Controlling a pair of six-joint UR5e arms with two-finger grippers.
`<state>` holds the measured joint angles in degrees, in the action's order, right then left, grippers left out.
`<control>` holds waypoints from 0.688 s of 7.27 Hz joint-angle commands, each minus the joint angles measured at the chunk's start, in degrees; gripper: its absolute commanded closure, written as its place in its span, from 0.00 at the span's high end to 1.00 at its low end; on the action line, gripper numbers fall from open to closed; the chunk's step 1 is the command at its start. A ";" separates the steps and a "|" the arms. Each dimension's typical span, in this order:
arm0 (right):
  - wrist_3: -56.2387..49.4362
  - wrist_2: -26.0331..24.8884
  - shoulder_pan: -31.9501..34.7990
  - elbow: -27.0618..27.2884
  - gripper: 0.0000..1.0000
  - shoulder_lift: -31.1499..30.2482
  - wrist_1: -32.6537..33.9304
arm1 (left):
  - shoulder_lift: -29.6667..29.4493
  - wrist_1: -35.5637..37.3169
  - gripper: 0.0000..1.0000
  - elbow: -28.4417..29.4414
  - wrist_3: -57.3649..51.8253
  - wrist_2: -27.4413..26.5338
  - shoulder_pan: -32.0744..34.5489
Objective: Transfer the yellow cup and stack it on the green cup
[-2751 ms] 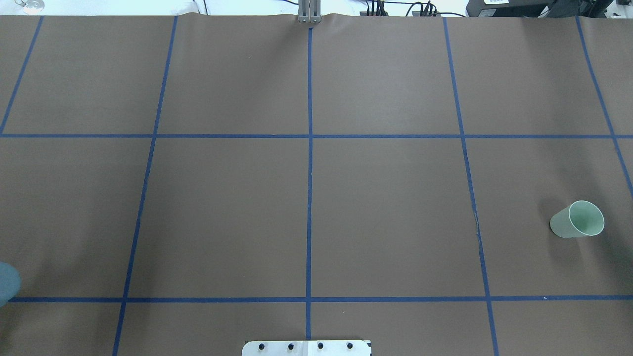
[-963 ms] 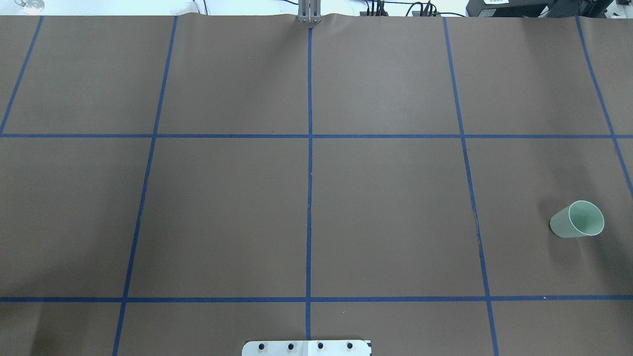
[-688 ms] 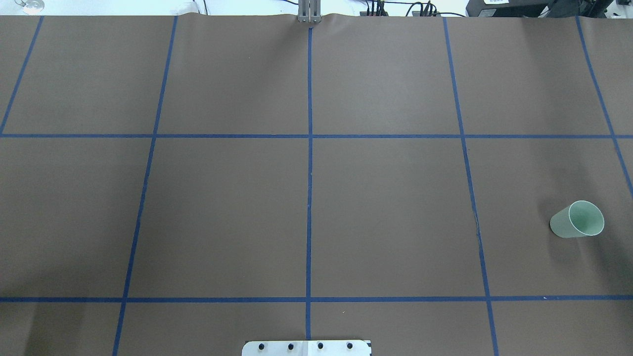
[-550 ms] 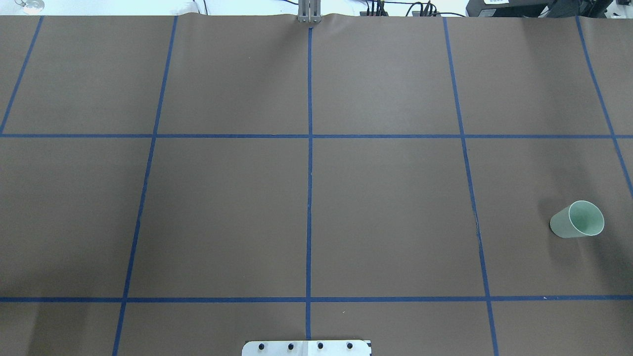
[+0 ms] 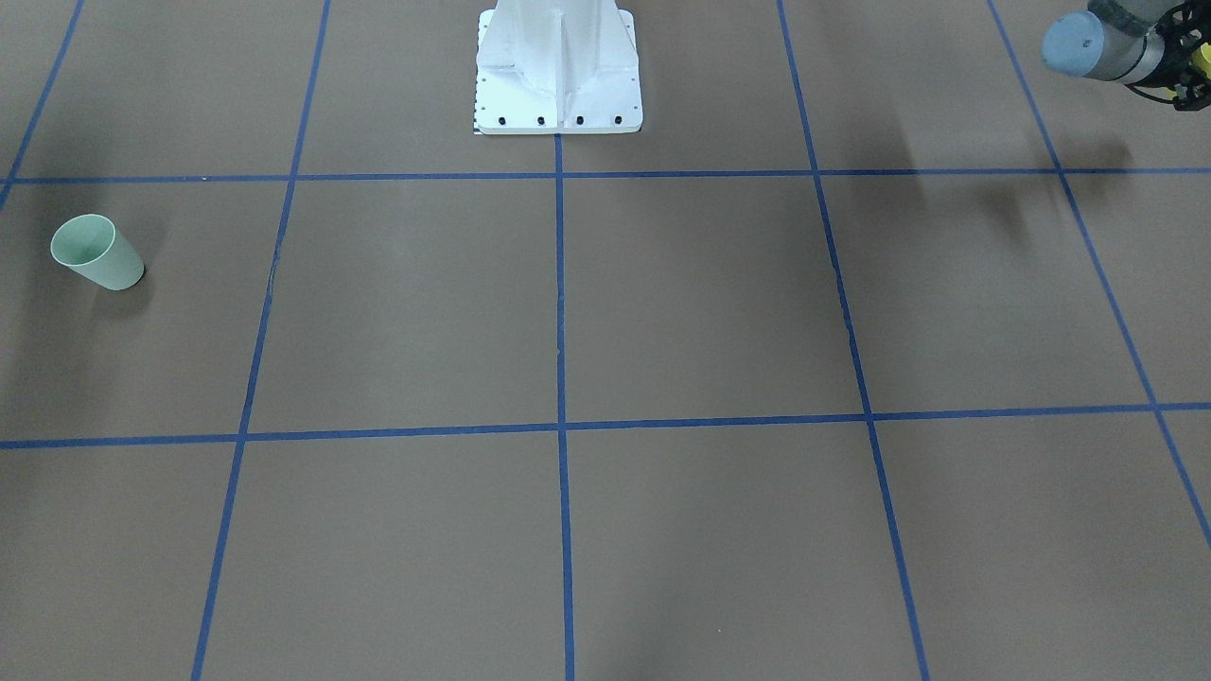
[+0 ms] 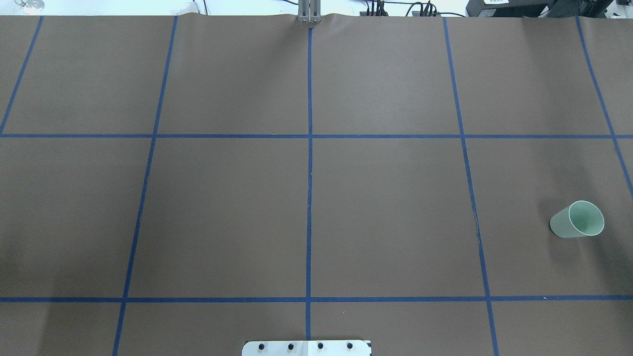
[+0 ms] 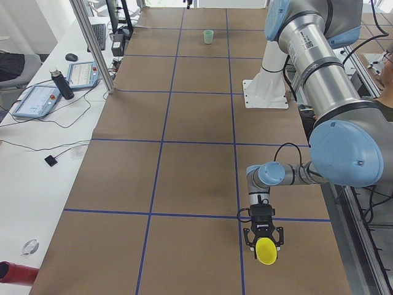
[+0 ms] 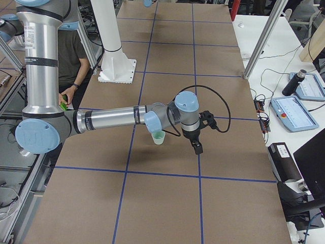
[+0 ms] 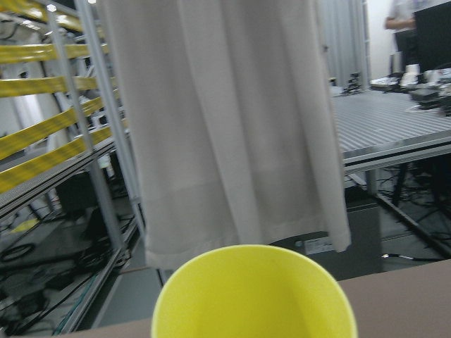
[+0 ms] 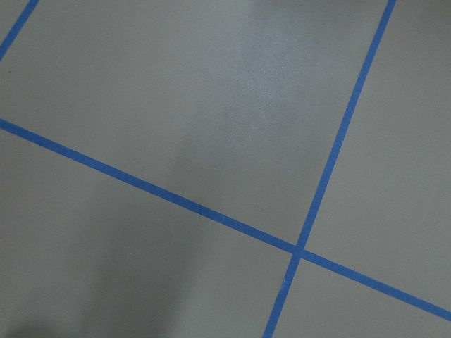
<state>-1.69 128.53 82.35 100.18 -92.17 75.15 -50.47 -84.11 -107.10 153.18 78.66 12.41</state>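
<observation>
The green cup (image 6: 577,219) stands upright on the brown table at the robot's right, also seen in the front view (image 5: 95,252) and the right-side view (image 8: 158,137). The yellow cup (image 7: 266,251) is off the table in my left gripper (image 7: 264,241), near the table's left end, lying level. It fills the bottom of the left wrist view (image 9: 254,292); the fingers are hidden there. My right gripper (image 8: 197,147) points down just beyond the green cup, apart from it. It is open. Neither gripper shows in the overhead view.
Blue tape lines (image 6: 309,173) split the brown table into squares. The white robot base (image 5: 558,66) stands at the near middle edge. Part of my left arm's wrist (image 5: 1088,43) shows in the front view. Side tables with tablets and a bottle (image 7: 61,83) flank the far edge.
A blue-grey part of my left arm at the overhead view's left edge 2.8 s ago has gone out of view. The green cup has not moved.
</observation>
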 commanded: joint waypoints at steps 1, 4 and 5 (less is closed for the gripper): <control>0.20 0.23 -1.13 -0.07 1.00 0.50 0.00 | -1.89 -7.86 0.10 0.40 -13.70 -15.22 4.87; 0.11 -0.03 -4.91 -0.77 1.00 3.03 0.52 | -24.16 -28.67 0.13 8.09 -48.48 -30.22 20.78; 0.11 0.41 -5.10 -1.65 1.00 3.57 0.52 | -30.50 -32.83 0.12 11.53 -56.42 -30.14 23.77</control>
<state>-1.61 128.66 78.17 99.50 -89.78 75.49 -72.05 -110.07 -100.14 109.00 50.05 31.60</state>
